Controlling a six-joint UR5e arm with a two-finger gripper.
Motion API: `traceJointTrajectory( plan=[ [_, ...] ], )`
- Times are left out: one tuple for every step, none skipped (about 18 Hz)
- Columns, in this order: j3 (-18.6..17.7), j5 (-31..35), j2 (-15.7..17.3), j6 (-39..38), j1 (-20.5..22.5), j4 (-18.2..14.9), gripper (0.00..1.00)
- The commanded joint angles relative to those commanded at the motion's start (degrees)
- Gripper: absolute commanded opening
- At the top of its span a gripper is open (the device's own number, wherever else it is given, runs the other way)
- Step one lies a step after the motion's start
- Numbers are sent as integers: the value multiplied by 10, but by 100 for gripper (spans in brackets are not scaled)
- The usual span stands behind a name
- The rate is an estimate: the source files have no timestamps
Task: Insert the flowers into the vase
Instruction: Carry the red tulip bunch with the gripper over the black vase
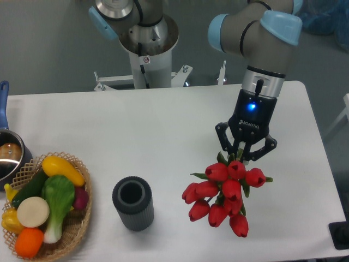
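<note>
The flowers [223, 196] are hanging at the right of the bench [163, 131], a tight bunch of glossy red tulip buds, each smooth and egg-shaped, with slim green leaves poking out between them and at the sides. The buds are spreading downward and leftward from the pincer [244, 156], whose black fingers are closing together on the green stems at the top of the bunch, holding it. A blue light is glowing on the pincer's dark body, and the grey arm with pale blue joint caps is reaching in from the upper right.

The vase [133, 203] is standing upright on the bench to the left of the flowers, well apart from them. It is a dark grey cylinder with fine vertical ribs running down its side and a round open mouth showing a dark hollow inside.

Further left, at the bench's corner, a woven wicker basket [82, 221] is sitting, its tan weave showing along the rim. It is holding toy vegetables and fruit: a yellow curved piece [64, 169], a green leafy one with a white stalk [56, 199], a dark green cucumber shape, a pale round disc, an orange ball [28, 242] and a purple piece. Just beside the basket at the left edge, a shiny metal pot [10, 155] with a blue handle is standing, partly cut off.
</note>
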Motion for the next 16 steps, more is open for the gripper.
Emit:
traceJointTrajectory(
  plan=[
    [-3, 0, 1, 2, -1, 0, 14],
    [-2, -1, 3, 1, 2, 0, 14],
    [3, -2, 3, -1, 3, 0, 14],
    [4, -4, 3, -1, 3, 0, 14],
    [4, -6, 3, -1, 3, 0, 14],
    [4, -6, 3, 0, 3, 0, 14],
    [6, -7, 3, 1, 2, 0, 14],
    [9, -7, 3, 1, 1, 0, 14],
    [12, -8, 3, 1, -2, 0, 14],
    [12, -11, 3, 0, -4, 0, 14],
    [12, -18, 4, 1, -7, 0, 14],
    [12, -32, 3, 1, -11, 0, 14],
    [12, -51, 3, 1, -13, 0, 14],
    [12, -69, 3, 2, -15, 0, 14],
    [12, -83, 3, 2, -15, 0, 14],
    [12, -97, 4, 3, -18, 1, 14]
  ],
)
